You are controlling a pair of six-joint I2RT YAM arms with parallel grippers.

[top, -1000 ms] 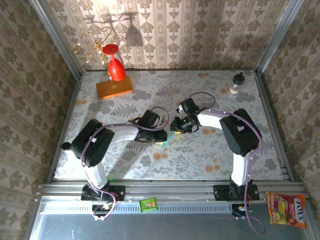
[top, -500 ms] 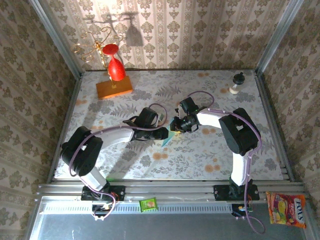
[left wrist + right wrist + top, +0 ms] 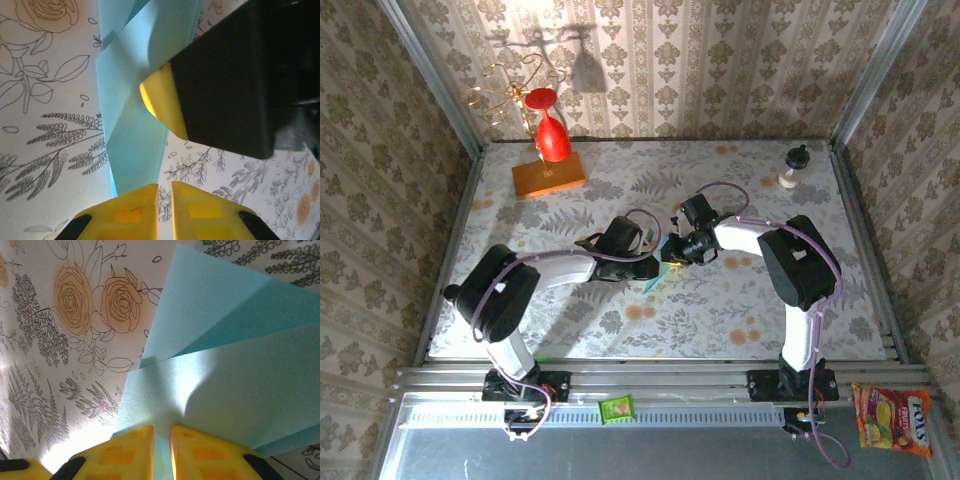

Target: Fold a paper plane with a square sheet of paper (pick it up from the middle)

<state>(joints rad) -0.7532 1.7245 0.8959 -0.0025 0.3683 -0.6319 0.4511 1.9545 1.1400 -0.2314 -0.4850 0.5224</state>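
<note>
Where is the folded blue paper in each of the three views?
Top external: folded blue paper near the middle of the picture, a small teal sliver.
Left wrist: the paper is a tall strip from top centre down to the bottom.
Right wrist: the paper covers the right half, down to the bottom edge.
Shared landmark: the flowered table cover beneath it.
</note>
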